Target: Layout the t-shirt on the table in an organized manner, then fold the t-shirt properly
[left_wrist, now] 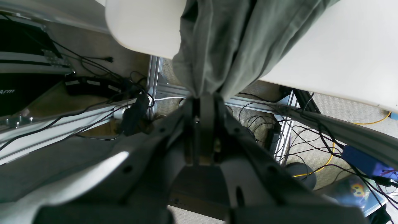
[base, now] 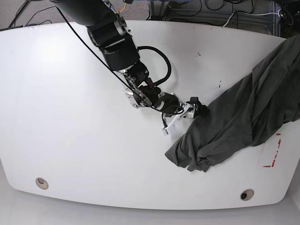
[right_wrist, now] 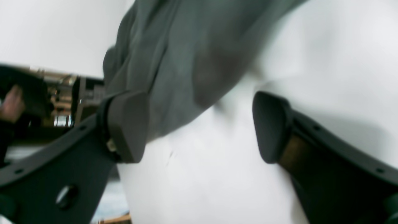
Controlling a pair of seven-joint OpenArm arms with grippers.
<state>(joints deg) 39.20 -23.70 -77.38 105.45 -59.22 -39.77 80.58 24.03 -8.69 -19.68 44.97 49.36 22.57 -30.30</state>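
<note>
I see the t-shirt (base: 234,122) bunched at the right of the table (base: 84,140), soft and limp. My left fingers (left_wrist: 203,101) pinch its edge beyond the table; my right fingers (right_wrist: 127,124) stand spread beside its lower edge, the better place to take hold.

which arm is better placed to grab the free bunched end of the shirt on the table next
The right. Its gripper is open just over the t-shirt edge on the table. The left gripper is already shut on the t-shirt past the table's edge.
</note>
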